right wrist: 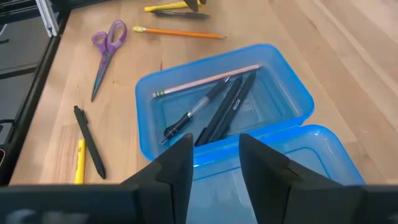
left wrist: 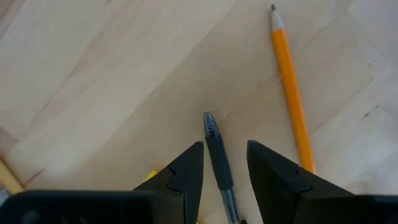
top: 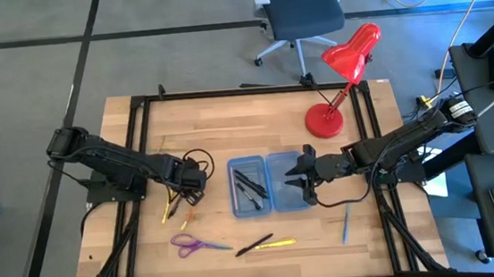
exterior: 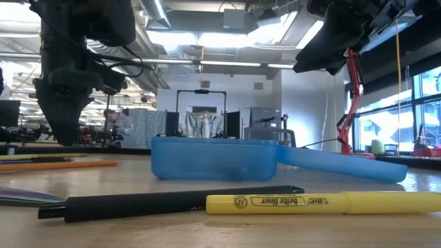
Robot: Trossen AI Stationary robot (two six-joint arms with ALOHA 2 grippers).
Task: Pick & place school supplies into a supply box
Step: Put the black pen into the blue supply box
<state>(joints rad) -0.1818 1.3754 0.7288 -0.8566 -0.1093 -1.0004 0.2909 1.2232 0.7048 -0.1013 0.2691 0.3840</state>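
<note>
**benchrat:** what's your feed showing right now? where's everything sitting?

**me:** So I've got the supply box lying open in the middle of the table, both blue halves flat side by side. The half on the left arm's side already has stuff in it: from the right wrist cam I count a wood-coloured pencil and a few dark pens lying lengthwise in that tray.

**benchrat:** and the arms?

**me:** The left gripper is down low over the wood, just left of the box. Its fingers are apart with a black pen lying right in the gap between them; I can't see them pinching it. An orange pencil lies just beside it on the table.

The right gripper hangs over the other half of the box, the empty one, fingers spread with nothing between them.

**benchrat:** what's loose on the table?

**me:** Along the near edge: purple scissors, then a black pen and a yellow highlighter almost end to end. A blue pen lies off on the right arm's side. Red desk lamp stands at the far right corner, well apart from all of it.
</note>
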